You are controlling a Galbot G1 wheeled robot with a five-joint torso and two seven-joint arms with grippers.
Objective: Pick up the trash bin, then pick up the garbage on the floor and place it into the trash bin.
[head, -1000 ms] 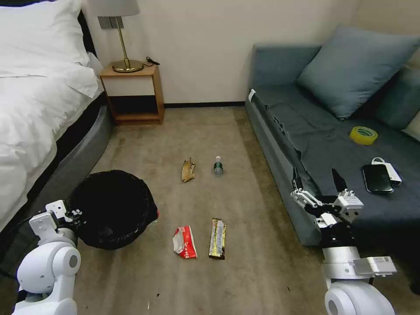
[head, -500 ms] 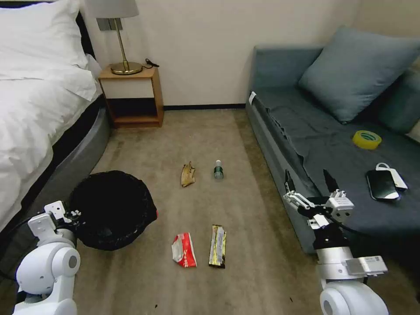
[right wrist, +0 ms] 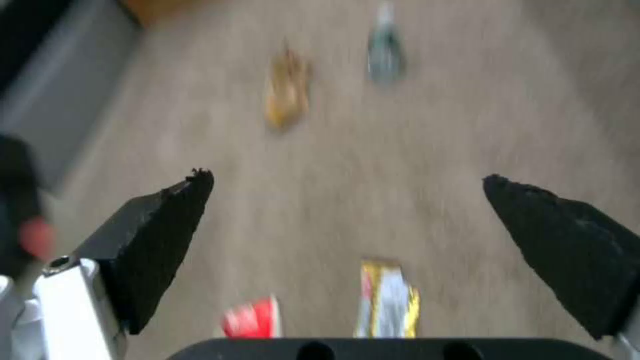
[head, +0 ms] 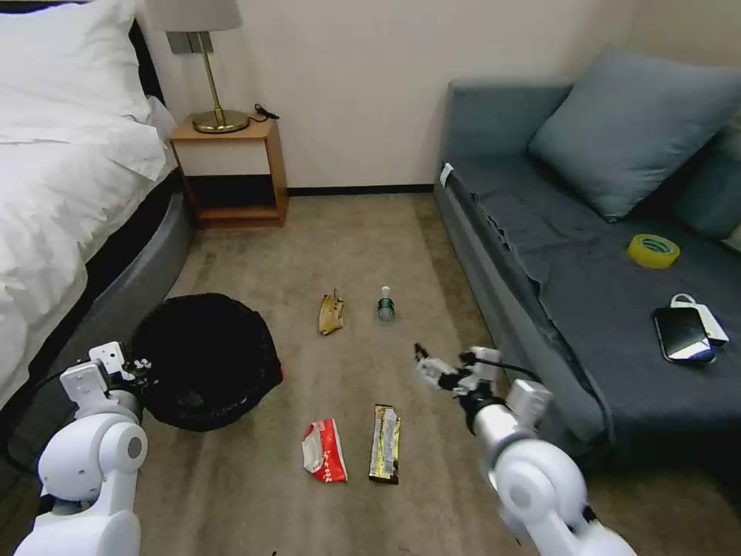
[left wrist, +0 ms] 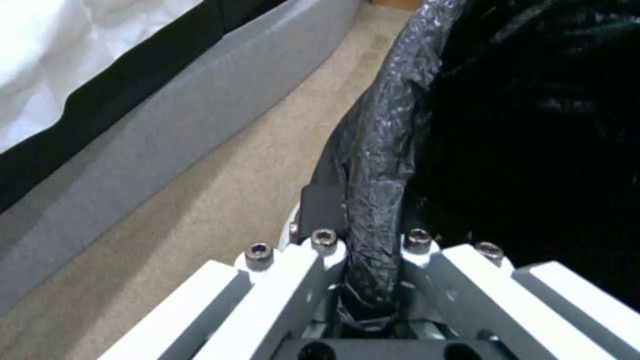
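Head view: left pincer (left wrist: 370, 280) clenched on trash bin (left wrist: 400, 130) rim; right pincer (right wrist: 347, 220) spread wide above floor.

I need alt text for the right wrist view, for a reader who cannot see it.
The right gripper, fingers wide open, hangs above beige carpet strewn with litter. A long gold-brown wrapper and a crumpled red-and-white wrapper lie nearest; a brown banana peel and a small clear bottle lie farther off.

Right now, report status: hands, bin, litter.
Left hand shut on trash bin rim. Right hand open, over carpet past gold-brown wrapper. Red-and-white wrapper, banana peel, bottle on floor. Nothing in the way.
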